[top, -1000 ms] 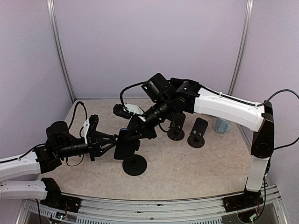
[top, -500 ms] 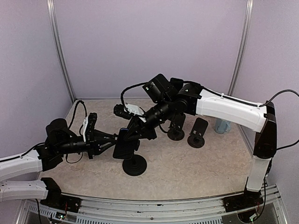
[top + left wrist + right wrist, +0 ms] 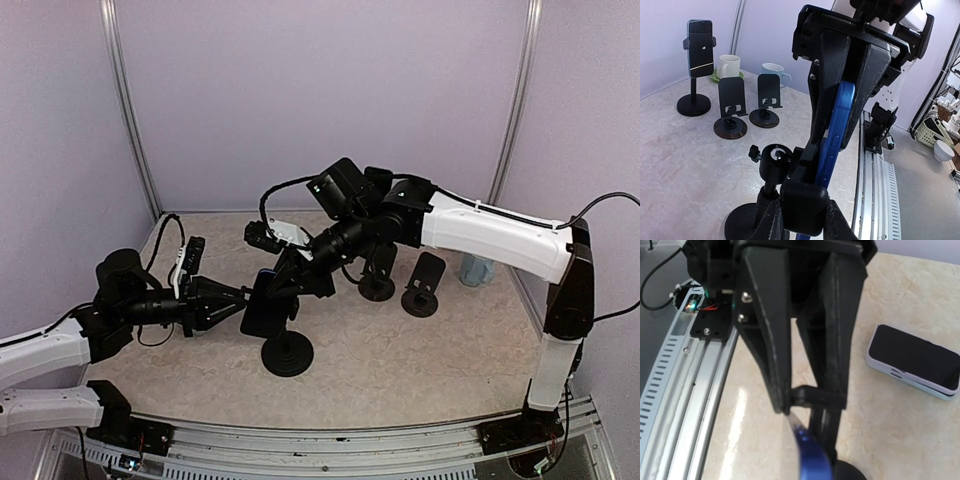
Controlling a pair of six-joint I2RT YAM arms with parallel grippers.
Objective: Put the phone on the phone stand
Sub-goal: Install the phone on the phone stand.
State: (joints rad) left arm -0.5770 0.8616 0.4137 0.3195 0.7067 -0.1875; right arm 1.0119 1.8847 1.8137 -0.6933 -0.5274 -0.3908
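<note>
The blue phone (image 3: 263,306) stands on edge at the head of the black phone stand (image 3: 287,356), seen from the side as a blue rim (image 3: 838,125) and a blurred blue edge (image 3: 812,452). My right gripper (image 3: 291,279) comes down from above, shut on the phone's upper part, its black fingers (image 3: 767,335) on either side. My left gripper (image 3: 803,212) reaches in from the left (image 3: 232,298), shut on the stand's black side clamp (image 3: 805,200). The stand's ball joint (image 3: 772,158) and round base (image 3: 745,224) sit just below.
A white-edged phone (image 3: 914,360) lies flat on the table (image 3: 290,236). Two small black stands (image 3: 378,272) (image 3: 425,286) and a pale cup (image 3: 476,268) are at the back right. A tall stand holding another phone (image 3: 700,47) and two mugs (image 3: 729,65) stand further off.
My left gripper has turned a little, tilting the stand's head and the phone slightly. Both grips are unchanged.
</note>
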